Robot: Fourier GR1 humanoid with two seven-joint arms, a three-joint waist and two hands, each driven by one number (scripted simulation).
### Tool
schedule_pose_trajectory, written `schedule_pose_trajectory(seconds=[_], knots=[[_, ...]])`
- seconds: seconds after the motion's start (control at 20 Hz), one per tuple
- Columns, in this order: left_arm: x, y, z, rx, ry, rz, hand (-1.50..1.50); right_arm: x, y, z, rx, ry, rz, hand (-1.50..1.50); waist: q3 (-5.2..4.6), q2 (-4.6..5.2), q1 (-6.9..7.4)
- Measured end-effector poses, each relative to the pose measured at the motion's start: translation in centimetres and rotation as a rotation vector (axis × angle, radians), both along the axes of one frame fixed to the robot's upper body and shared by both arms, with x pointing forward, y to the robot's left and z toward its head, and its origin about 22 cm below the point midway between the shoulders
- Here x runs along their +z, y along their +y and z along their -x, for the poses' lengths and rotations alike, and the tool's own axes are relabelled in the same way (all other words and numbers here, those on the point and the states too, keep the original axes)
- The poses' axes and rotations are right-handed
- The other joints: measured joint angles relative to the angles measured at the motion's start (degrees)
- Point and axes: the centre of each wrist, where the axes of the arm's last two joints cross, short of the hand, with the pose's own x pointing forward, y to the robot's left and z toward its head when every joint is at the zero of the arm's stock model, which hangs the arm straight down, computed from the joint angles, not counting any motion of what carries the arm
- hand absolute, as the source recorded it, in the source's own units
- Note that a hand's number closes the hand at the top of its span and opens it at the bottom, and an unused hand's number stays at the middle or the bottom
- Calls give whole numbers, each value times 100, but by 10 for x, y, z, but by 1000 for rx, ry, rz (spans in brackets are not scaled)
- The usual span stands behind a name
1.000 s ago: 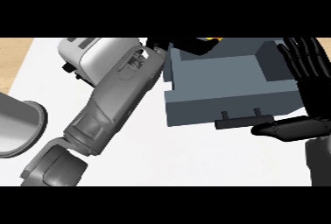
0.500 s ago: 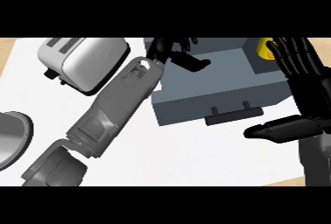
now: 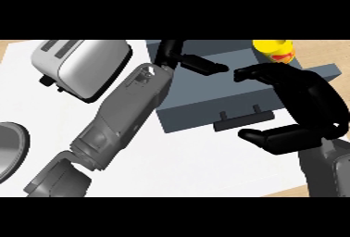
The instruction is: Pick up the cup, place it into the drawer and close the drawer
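**Both hands at the grey drawer, yellow cup at its far corner**

Broadly, you are looking down on a white counter top [image 3: 198,162] that fills most of the view, with a tan wooden edge showing at the upper left corner.

Your next largest thing is the left grey forearm [image 3: 120,120], which runs diagonally from the lower left up toward the top centre. Its black left hand [image 3: 188,60] lies over the upper left part of the drawer, fingers stretched out straight and holding nothing.

You see the blue-grey box-shaped drawer [image 3: 205,104] right of centre, its small dark handle [image 3: 239,121] on the near face. The black right hand [image 3: 308,106] arches over the drawer's right side: fingers bent toward the upper left, thumb just below the handle, with nothing gripped between them.

You have a silver two-slot toaster [image 3: 82,65] at the upper left, close beside the drawer. A grey rounded metal vessel [image 3: 10,148] is cut off by the left edge.

Your yellow cup [image 3: 275,50] with a red mark sits at the drawer's far right corner, just above the right hand's fingers; whether it is inside the drawer you cannot tell.
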Motion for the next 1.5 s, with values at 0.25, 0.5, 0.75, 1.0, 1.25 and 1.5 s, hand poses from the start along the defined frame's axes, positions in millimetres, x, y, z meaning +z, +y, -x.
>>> schedule_pose_trajectory(seconds=[0.25, 0.5, 0.75, 1.0, 1.25, 1.5], knots=[[9, -2, 0, 11, -60, 137, -150, -7, 5, 2, 184, 52, 138, 150, -3, -45, 114], [9, -1, -1, 61, -84, 191, -150, -11, 0, 8, 228, 97, 406, -150, -3, -120, 328], [2, 2, 0, 94, -78, 222, -150, -19, -1, 15, 124, 75, 633, -150, 2, -185, 626], [-2, 8, -1, 93, -78, 274, -150, -61, 7, 17, 20, 105, 757, -150, 2, -221, 947], [-20, 19, 3, 81, -76, 310, -150, -113, 16, -4, -1, 158, 879, -150, 4, -237, 1244], [-34, 40, 7, 81, -70, 346, -150, -155, 8, -30, -21, 211, 966, 150, 9, -237, 1483]])
